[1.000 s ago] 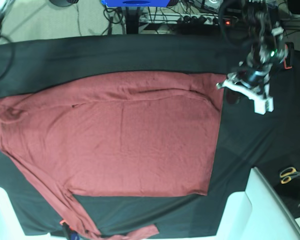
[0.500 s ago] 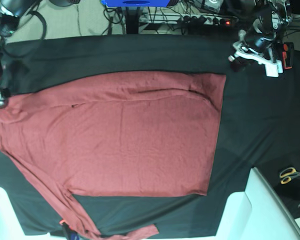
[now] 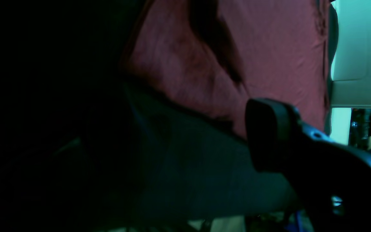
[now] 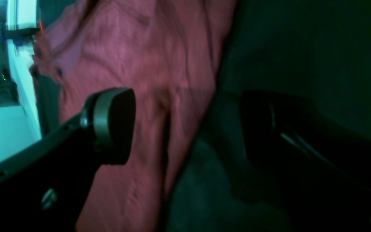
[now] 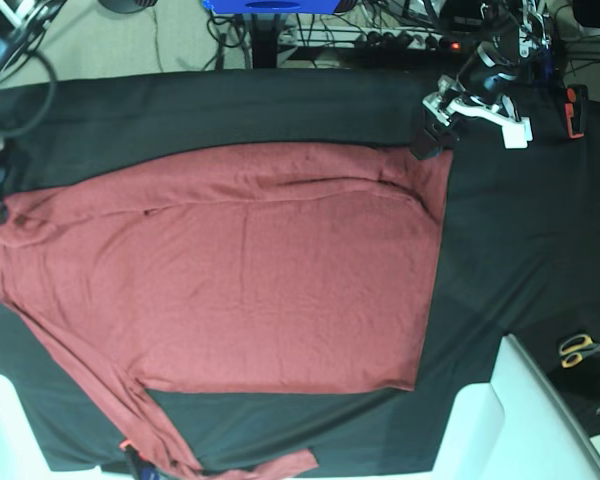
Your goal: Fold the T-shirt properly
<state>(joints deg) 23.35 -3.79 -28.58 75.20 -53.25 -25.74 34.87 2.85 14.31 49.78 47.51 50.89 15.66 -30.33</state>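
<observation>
My left gripper (image 5: 470,115) has its fingers (image 3: 269,135) spread wide with nothing between them, poised over the far right corner of the T-shirt (image 5: 240,290). My right gripper (image 4: 185,125) is likewise spread and empty at the shirt's left edge. The maroon shirt lies flat on the black tablecloth (image 5: 520,240), one sleeve trailing to the near edge; scissors (image 5: 583,348) sit well apart

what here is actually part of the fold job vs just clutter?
Job:
- T-shirt, maroon, spread flat
- black tablecloth under it, the work surface
- left gripper, open, at the shirt's far corner
- right gripper, open, over the shirt's opposite edge

Clutter:
- scissors, yellow-handled, at the cloth's edge
- power strip and cables beyond the table
</observation>
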